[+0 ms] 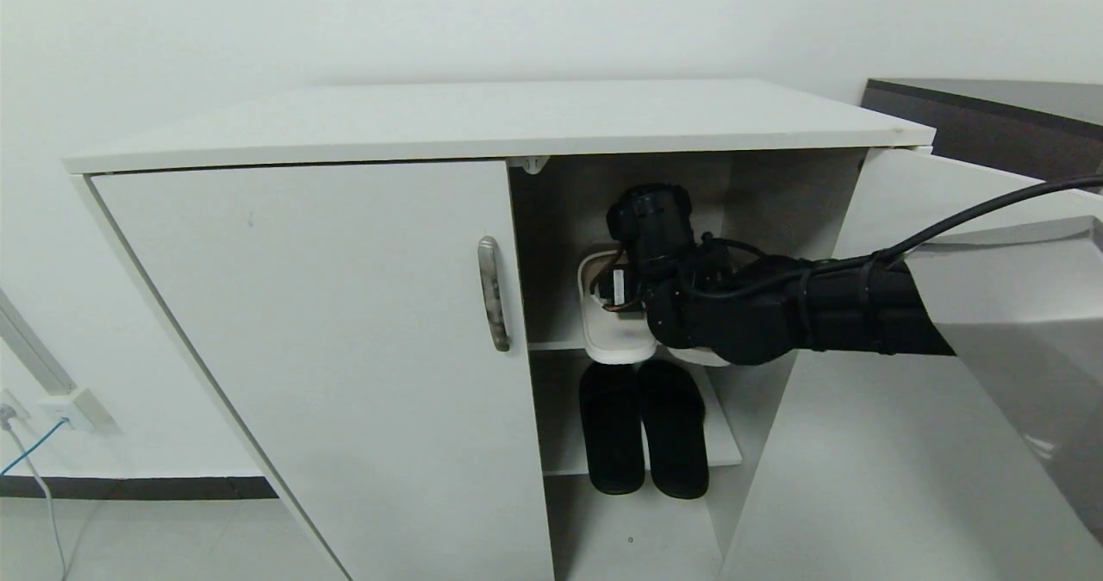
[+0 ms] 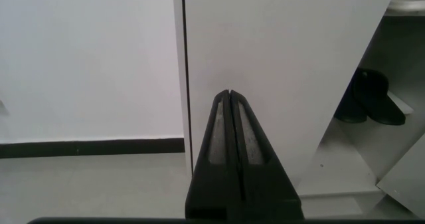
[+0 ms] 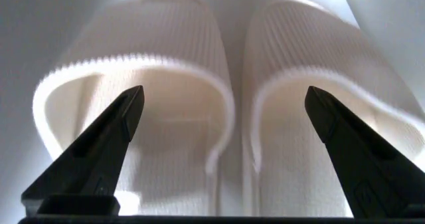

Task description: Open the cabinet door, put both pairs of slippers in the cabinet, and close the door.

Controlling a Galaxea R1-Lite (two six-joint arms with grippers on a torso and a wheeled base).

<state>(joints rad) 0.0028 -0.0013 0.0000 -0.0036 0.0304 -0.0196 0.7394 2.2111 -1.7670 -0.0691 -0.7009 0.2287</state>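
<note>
The white cabinet [image 1: 482, 120] stands with its right door [image 1: 862, 477] swung open and its left door [image 1: 302, 348] closed. A pair of white slippers [image 1: 603, 340] [image 3: 153, 64] lies on the upper shelf. My right gripper [image 1: 619, 292] [image 3: 224, 91] is inside the cabinet, open, with one fingertip over each white slipper and nothing clamped. A pair of black slippers [image 1: 642, 430] [image 2: 368, 98] lies side by side on the shelf below, heels hanging over the front edge. My left gripper [image 2: 230, 94] is shut and empty, in front of the closed left door.
The left door carries a metal handle [image 1: 489, 305] at its inner edge. A wall socket with cables [image 1: 69, 409] sits low on the left wall. A dark counter [image 1: 991, 124] stands behind the cabinet on the right. The cabinet's bottom compartment [image 1: 629, 529] is bare.
</note>
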